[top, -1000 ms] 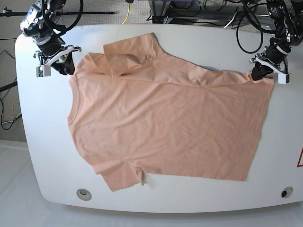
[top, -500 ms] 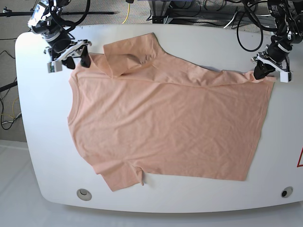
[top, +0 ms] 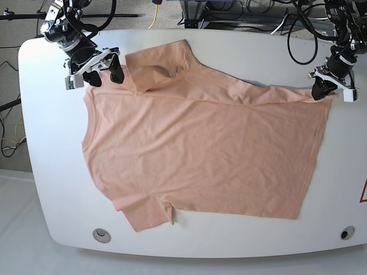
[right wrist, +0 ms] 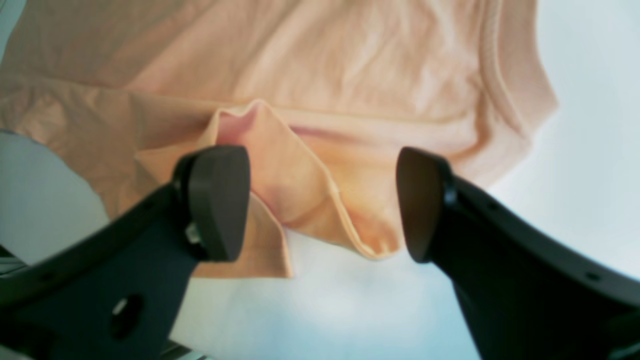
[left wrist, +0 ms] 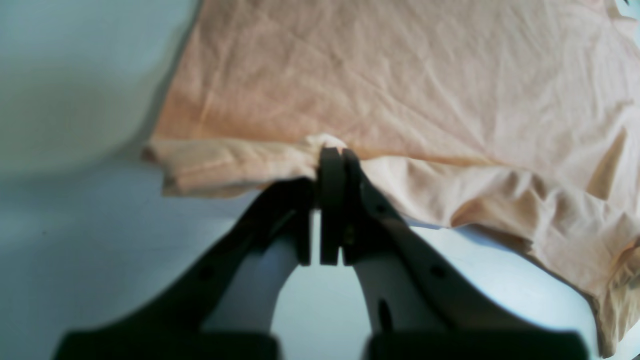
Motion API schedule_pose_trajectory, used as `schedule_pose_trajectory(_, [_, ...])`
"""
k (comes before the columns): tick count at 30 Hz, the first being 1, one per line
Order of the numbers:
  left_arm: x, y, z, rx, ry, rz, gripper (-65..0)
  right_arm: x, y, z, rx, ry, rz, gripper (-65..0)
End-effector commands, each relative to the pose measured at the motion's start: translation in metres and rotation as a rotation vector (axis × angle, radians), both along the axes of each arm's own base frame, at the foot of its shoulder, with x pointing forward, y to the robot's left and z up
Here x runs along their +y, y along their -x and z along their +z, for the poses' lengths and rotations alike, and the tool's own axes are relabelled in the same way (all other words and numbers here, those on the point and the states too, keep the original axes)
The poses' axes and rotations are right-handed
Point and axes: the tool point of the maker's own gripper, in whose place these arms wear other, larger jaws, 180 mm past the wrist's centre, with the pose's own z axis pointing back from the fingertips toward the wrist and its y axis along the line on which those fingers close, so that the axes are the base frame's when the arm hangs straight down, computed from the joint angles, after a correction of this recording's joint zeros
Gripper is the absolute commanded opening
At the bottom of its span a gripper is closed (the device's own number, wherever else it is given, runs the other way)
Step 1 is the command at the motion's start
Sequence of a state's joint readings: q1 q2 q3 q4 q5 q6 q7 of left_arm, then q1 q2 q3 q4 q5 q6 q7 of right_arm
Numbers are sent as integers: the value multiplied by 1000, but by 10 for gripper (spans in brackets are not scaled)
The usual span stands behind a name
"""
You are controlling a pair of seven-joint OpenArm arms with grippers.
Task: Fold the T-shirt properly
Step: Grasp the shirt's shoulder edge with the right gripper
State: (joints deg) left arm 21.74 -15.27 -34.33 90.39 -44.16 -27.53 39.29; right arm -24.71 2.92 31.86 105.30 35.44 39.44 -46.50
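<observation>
Both pincers at the far edge of the T-shirt [top: 200, 149]: one clamped, one open.

The T-shirt lies flat across the white tabletop [top: 51, 189]. At 2 o'clock, the left pincer [left wrist: 331, 156] is closed on a pinch of hem fabric. At 10 o'clock, the right pincer [right wrist: 320, 200] stands open, jaws straddling a raised shoulder fold, nothing gripped. Risk: closing there may catch one layer only, so the lift would skew the fold; a thin left pinch could slip under tension.
</observation>
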Motion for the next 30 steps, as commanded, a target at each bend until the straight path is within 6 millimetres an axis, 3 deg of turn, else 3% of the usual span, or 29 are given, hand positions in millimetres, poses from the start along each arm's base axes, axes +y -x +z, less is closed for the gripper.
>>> schedule_pose_trajectory(1, [4,-7,11,-41,-10,-4,-650,3,-5,9,-44,-20,2,-223])
schedule_pose_trajectory(3, [2,-7,10,-38,-5,-9,-650,4,-5,7,-40,-19,2,-251])
schedule_pose_trajectory(5, [-1,-5,9,-32,-4,-22,-650,2,-4,6,-29,2,6,-393])
schedule_pose_trajectory(8, [-1,-5,8,-29,-6,-24,-650,1,-5,7,-29,7,7,-507])
schedule_pose_trajectory(9, [-12,-5,-3,1,20,-25,-647,8,4,-10,34,-11,11,-442])
schedule_pose_trajectory(17, [-14,-2,-6,32,22,-39,-649,9,3,-5,20,-4,16,-442])
schedule_pose_trajectory(26, [-19,-10,15,-23,-17,-70,-649,12,6,9,20,47,62,-441])
schedule_pose_trajectory(30, [-22,-13,25,-48,-32,-83,-649,13,13,4,71,63,85,-441])
